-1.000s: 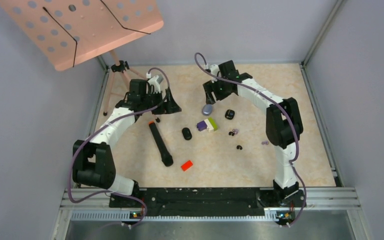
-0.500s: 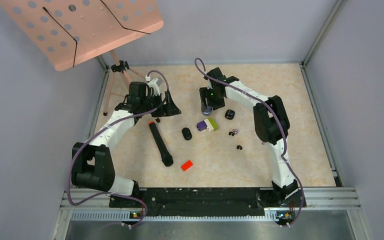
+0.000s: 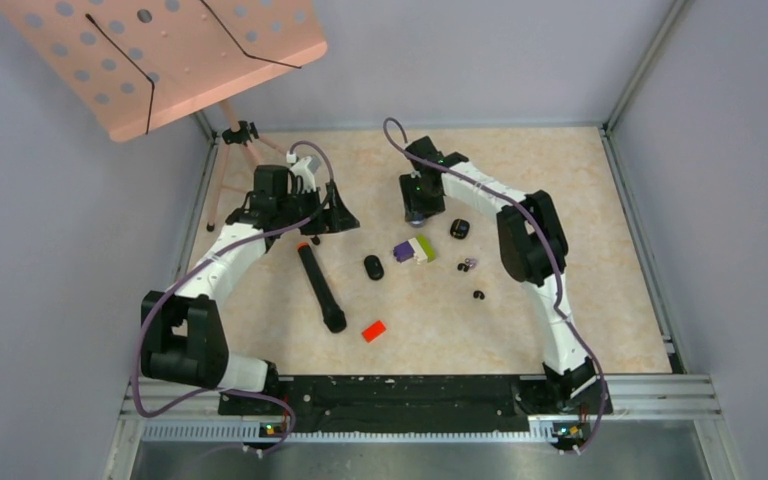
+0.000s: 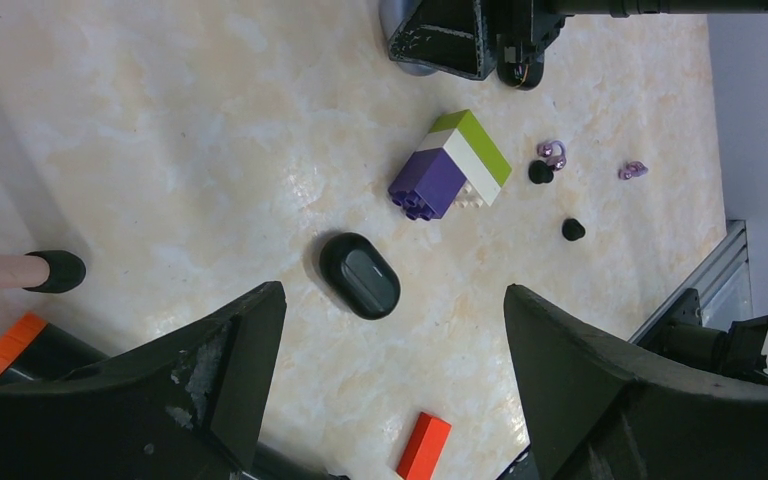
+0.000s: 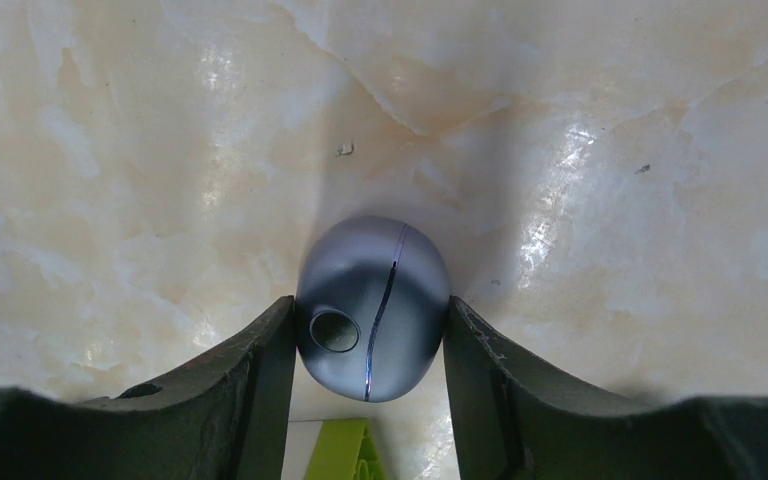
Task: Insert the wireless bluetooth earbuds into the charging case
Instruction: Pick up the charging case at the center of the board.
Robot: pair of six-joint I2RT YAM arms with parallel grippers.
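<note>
right hand | clasping grey charging case, centre frame, seam running top to bottom (pads touching both flanks) | earbuds lower right, nearer this hand | left hand released

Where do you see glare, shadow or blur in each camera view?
Right wrist view: white glare patches on the glossy beige marble-patterned tabletop; soft shadow around the grey-blue pebble-shaped case. Left wrist view: near black fingers soft, black oval case sharp. Top view: even light, tiny earbuds barely resolved.
</note>
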